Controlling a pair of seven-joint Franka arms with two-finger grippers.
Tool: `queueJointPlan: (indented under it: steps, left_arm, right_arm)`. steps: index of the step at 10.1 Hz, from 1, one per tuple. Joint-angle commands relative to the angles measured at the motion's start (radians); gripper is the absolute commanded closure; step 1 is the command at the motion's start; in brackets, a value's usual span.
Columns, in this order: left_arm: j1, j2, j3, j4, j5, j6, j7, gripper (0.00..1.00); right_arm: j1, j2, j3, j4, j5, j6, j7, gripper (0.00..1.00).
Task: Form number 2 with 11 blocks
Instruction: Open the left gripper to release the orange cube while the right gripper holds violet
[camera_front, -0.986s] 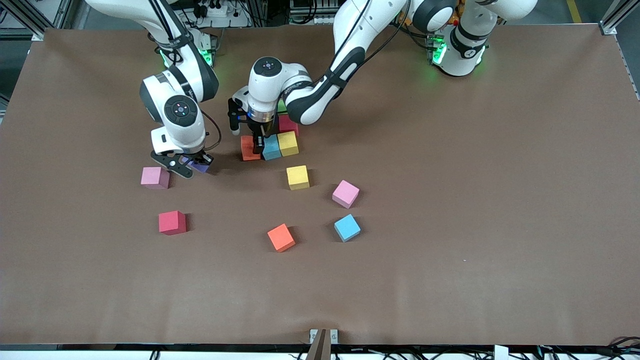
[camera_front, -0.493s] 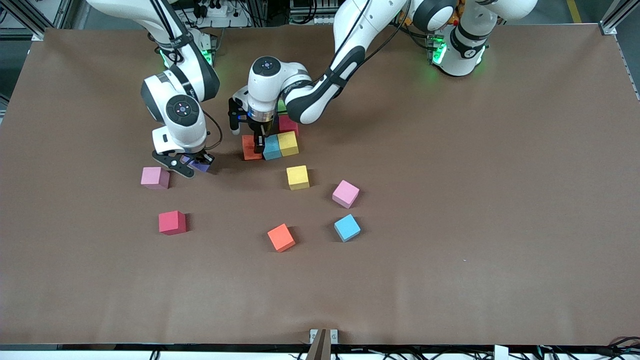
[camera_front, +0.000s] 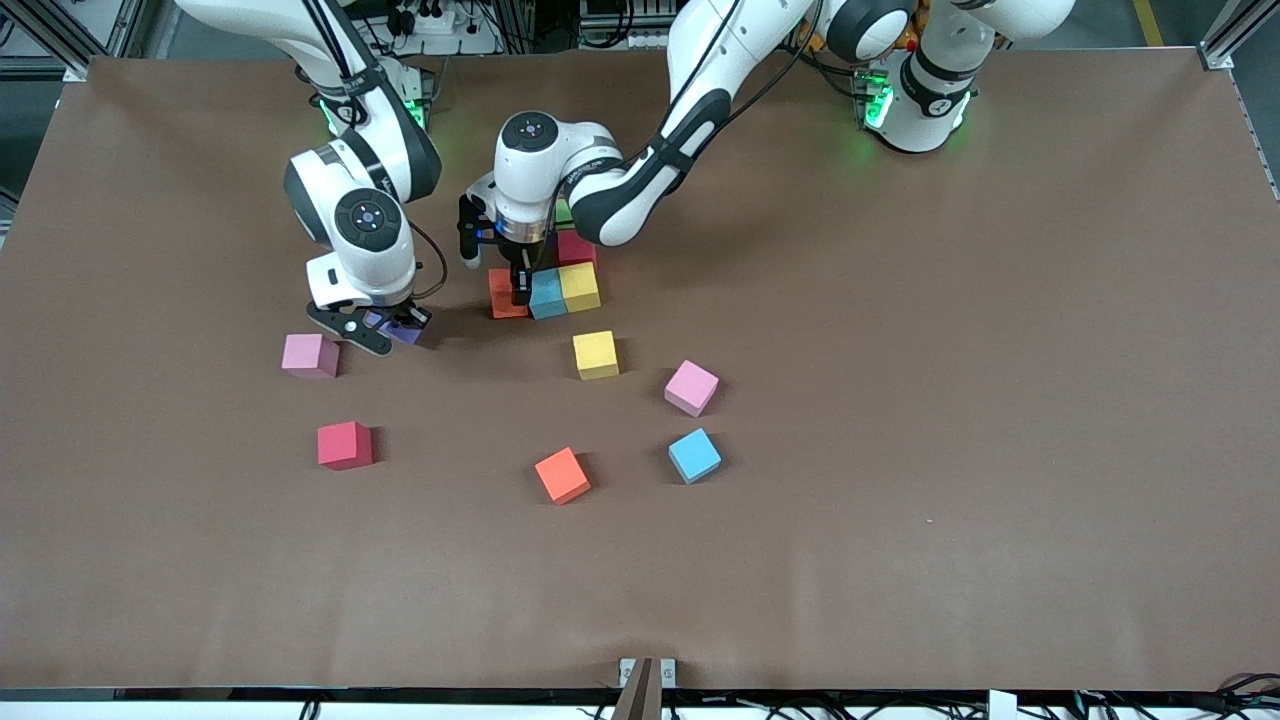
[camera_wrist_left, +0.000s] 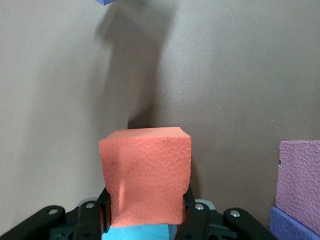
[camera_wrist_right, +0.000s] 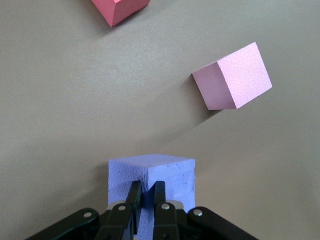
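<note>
Meanwhile, the orange block (camera_front: 507, 294) has shifted slightly toward the blue block (camera_front: 546, 295).

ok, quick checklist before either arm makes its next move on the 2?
1. Left pincer gripping orange block: ok, foam pinched between its fingers.
2. Orange block flush with light blue block: cannot tell, a finger hides the seam.
3. Right pincer around purple block: ok, fingers pinching its edge.
4. Pink block apart from right pincer: ok.
5. The two arms apart: ok.
</note>
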Motion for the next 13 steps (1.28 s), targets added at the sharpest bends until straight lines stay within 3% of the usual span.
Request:
queueJointPlan:
  steps: [1, 13]
  left_arm:
    - [-0.006, -0.011, 0.009, -0.024, -0.029, -0.033, 0.036, 0.0]
    - [-0.005, -0.022, -0.002, -0.015, -0.083, -0.034, 0.03, 0.0]
  right_arm:
    - [0.004, 0.007, 0.001, 0.015, -0.023, -0.016, -0.002, 1.0]
    - [0.029, 0.005, 0.002, 0.016, -0.023, -0.016, -0.076, 1.0]
